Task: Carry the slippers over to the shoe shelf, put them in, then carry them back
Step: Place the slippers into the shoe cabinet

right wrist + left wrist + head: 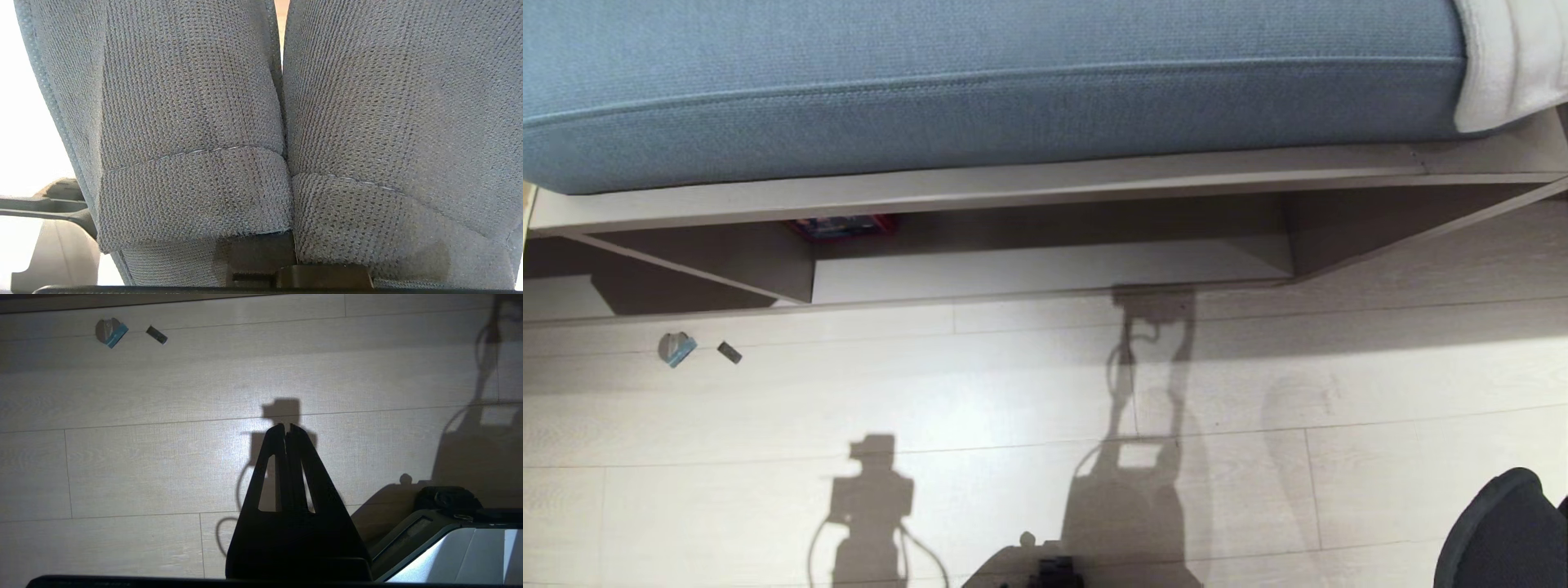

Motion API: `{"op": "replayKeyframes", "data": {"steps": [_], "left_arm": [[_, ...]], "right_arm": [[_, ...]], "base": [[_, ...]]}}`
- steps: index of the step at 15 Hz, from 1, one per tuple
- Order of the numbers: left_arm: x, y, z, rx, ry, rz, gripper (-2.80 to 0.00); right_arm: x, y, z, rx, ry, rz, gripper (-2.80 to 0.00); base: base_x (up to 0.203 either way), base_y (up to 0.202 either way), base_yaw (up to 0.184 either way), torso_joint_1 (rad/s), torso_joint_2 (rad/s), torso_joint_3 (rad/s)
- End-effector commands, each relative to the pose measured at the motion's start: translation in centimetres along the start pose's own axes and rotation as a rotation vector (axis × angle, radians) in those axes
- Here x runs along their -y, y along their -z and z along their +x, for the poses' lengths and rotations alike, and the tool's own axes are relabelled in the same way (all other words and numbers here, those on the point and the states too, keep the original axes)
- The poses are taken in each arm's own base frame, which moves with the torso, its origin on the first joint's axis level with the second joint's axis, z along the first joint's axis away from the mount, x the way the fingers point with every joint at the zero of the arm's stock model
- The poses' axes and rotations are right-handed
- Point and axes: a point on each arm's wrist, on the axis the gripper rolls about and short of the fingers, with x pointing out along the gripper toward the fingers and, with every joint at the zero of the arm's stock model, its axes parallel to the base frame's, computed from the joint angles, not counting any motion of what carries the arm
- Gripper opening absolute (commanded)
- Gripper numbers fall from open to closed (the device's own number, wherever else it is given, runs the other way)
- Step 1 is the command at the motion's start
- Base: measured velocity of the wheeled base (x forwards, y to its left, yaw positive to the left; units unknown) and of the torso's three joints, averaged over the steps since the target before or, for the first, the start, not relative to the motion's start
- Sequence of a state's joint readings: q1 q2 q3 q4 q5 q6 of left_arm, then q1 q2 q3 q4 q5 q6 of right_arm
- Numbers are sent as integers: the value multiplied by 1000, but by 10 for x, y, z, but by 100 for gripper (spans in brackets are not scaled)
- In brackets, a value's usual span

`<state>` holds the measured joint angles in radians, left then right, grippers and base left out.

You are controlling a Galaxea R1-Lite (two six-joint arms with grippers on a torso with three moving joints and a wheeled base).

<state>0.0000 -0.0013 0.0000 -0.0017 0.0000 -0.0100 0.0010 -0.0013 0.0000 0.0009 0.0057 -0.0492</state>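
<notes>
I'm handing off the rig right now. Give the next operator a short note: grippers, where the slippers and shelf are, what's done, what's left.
Right gripper: shut on the slippers, both pressed side by side; a dark toe shows at the head view's lower right.
Left gripper: shut, empty, over bare floor.
Low cubbies under the blue cushion lie ahead; no slippers inside.
Two small bits lie on the floor.
Left: whichever leg is under way; the pictures cannot tell.
</notes>
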Motion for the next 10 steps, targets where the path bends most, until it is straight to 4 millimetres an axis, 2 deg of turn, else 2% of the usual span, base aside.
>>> {"op": "replayKeyframes", "data": {"steps": [1, 10], "left_arm": [[0, 0, 0, -1, 0, -1, -280], [0, 0, 0, 0, 0, -1, -280]], "right_arm": [[0, 0, 0, 0, -1, 2, -280], [0, 0, 0, 0, -2, -23, -280]], "base": [[0, 0, 0, 0, 0, -203], [0, 0, 0, 1, 3, -197]]}}
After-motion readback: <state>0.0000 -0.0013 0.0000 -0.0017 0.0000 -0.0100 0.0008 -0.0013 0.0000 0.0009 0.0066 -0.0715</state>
